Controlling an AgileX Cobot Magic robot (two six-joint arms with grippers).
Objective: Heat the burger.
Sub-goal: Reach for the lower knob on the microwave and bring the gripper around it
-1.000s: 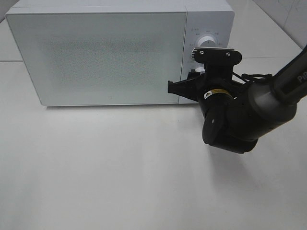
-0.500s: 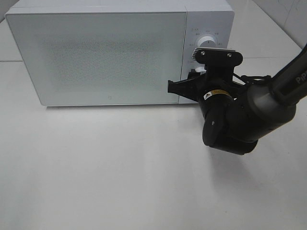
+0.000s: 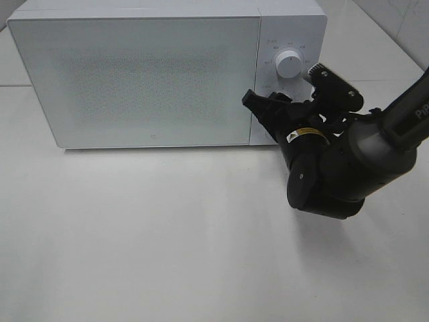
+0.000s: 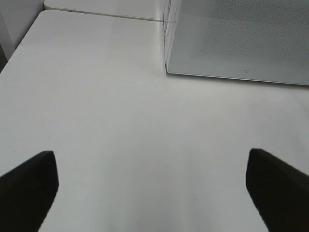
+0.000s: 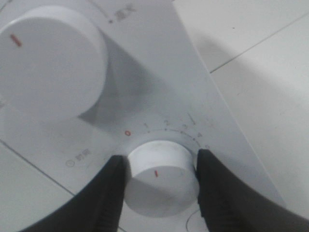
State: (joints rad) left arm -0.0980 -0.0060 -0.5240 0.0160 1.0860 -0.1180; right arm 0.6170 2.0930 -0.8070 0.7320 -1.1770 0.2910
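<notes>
The burger is out of view; the white microwave [image 3: 134,74] stands with its door closed. My right gripper [image 5: 161,169] is at the microwave's control panel, and its two black fingers [image 5: 108,193] are shut on the sides of the lower dial [image 5: 161,179]. That dial's red mark points up, toward the low numbers on its scale. In the exterior high view my right gripper [image 3: 280,102] hides this dial. The upper dial [image 3: 288,64] is free. My left gripper [image 4: 154,188] hovers open over bare tabletop, holding nothing.
The microwave [image 4: 241,38] sits at the back of the white table [image 3: 147,235]. The bulky right arm [image 3: 335,168] hangs in front of the control panel. A tabletop seam runs behind the microwave's left corner.
My right wrist has rolled clockwise while staying clamped on the lower dial; its camera bracket now tilts to the right. The left arm has not moved.
</notes>
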